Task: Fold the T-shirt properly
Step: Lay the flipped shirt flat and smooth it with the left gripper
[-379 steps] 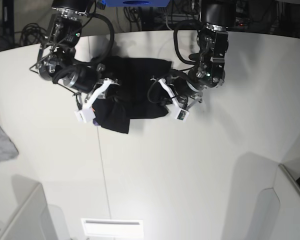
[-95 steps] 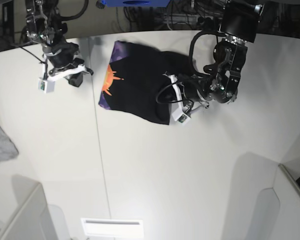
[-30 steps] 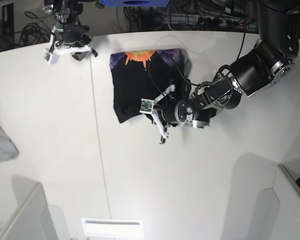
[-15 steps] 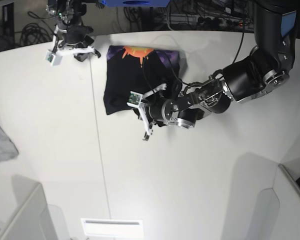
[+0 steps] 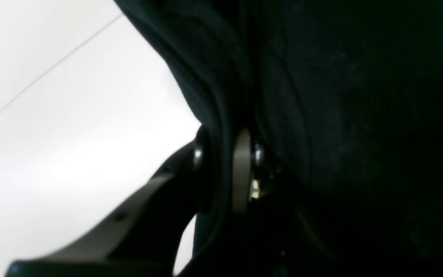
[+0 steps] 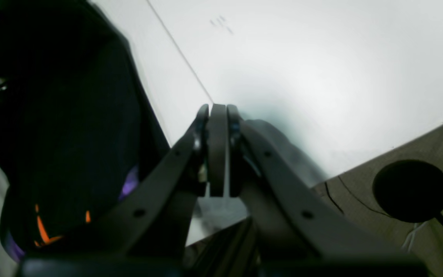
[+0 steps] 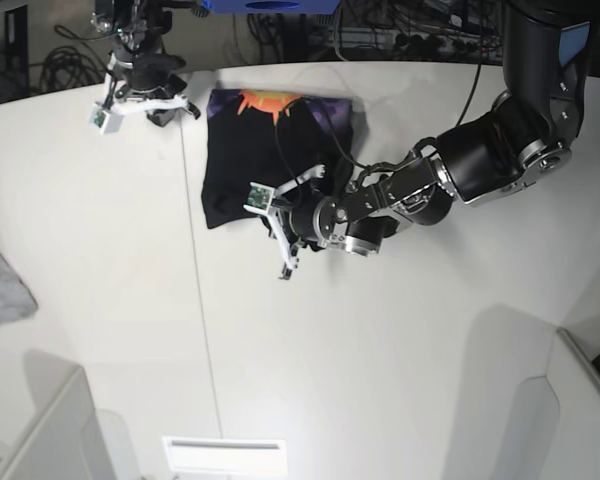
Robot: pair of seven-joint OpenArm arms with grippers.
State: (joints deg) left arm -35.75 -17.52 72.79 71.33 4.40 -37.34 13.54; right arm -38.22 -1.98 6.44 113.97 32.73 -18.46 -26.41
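Currently: fold mostly formed, final adjustment in hand.

Left wrist view: the left gripper (image 5: 223,169) is clamped on a black edge of the T-shirt (image 5: 360,115), over the white table (image 5: 52,127). Right wrist view: the right gripper (image 6: 218,150) has its jaws pressed together, holding nothing; the shirt lies just beside it. Base view: the T-shirt forms a compact rectangle at the table's far edge, orange print along its far side. Remaining, by judgement: release and square the near edge. No legible writing or labels.
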